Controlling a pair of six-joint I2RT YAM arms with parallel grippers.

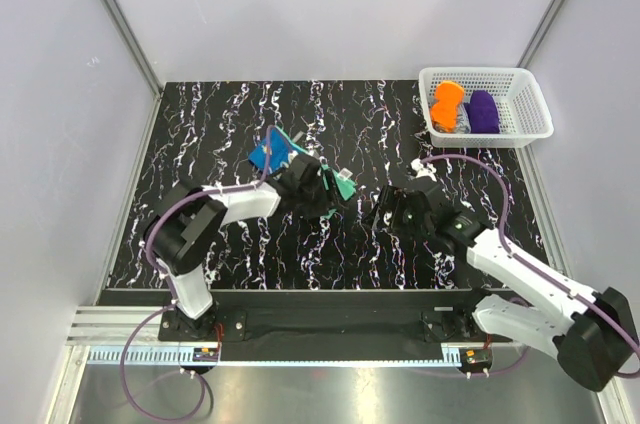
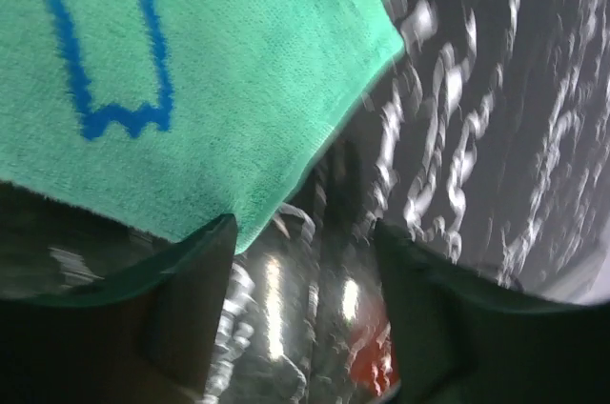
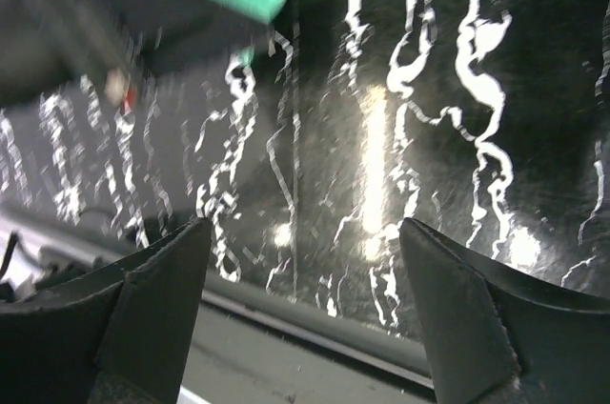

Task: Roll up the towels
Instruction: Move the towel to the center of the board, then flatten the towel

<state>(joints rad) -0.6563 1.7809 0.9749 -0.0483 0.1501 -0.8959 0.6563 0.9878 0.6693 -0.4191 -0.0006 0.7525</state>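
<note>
Open bench at 10 to 12 o'clock. Obstacles: basket at 2 o'clock; teal towel and left gripper at centre; right gripper just beside, at 3 o'clock.

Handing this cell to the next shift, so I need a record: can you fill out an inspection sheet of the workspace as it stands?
Surface: black, white-veined marbled tabletop; no spills seen.
Job's things: teal-green and blue cloth towel lies loose, not rolled, by the left claw; orange rolled cloth bundle sits in the basket.
Clutter: white plastic lattice basket at the far right corner, also holding a purple bundle.
Grippers: left claw open and empty, towel edge beside one finger; right claw open and empty over bare tabletop.
Cables: purple cables loop from both arms, the left one passing over the towel.
Surroundings: pale grey walls with metal frame posts; nothing else seen.
</note>
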